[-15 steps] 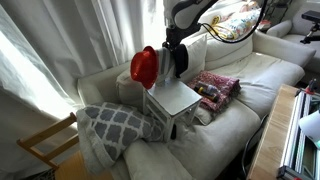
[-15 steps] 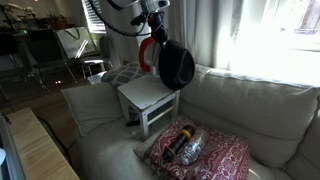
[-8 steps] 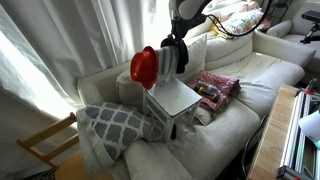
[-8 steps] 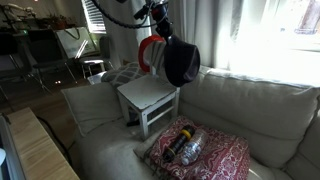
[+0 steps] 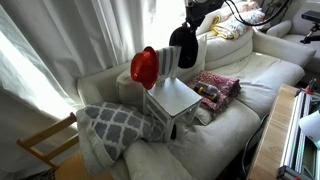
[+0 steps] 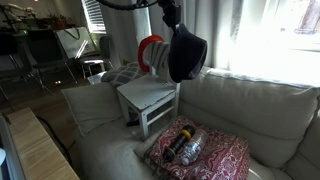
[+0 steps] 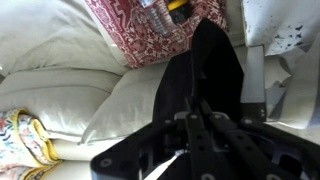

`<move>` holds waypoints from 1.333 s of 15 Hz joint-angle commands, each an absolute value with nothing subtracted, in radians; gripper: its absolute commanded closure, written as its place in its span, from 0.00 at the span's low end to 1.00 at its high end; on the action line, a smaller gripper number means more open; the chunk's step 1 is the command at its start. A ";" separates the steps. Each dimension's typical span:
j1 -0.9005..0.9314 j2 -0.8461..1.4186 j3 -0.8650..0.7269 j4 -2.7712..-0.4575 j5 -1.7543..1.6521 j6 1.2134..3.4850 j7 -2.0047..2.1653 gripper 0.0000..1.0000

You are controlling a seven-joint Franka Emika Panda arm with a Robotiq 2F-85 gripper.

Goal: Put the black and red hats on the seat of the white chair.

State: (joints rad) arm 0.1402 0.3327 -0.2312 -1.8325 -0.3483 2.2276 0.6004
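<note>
Black hat (image 6: 187,56) clamped in gripper (image 6: 175,22), dangling near back edge of white chair surface (image 6: 145,93). Risk of drop onto sofa (image 6: 235,105) if released early.

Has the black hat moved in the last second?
Yes. The black hat, held by the gripper, has risen and drifted away from the red hat on the white chair.
</note>
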 commanded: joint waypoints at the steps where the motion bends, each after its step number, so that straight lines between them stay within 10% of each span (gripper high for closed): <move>1: 0.138 0.202 -0.245 -1.950 -0.487 2.088 0.716 0.99; 20: 0.058 0.034 -0.012 -2.218 0.090 2.144 0.541 0.96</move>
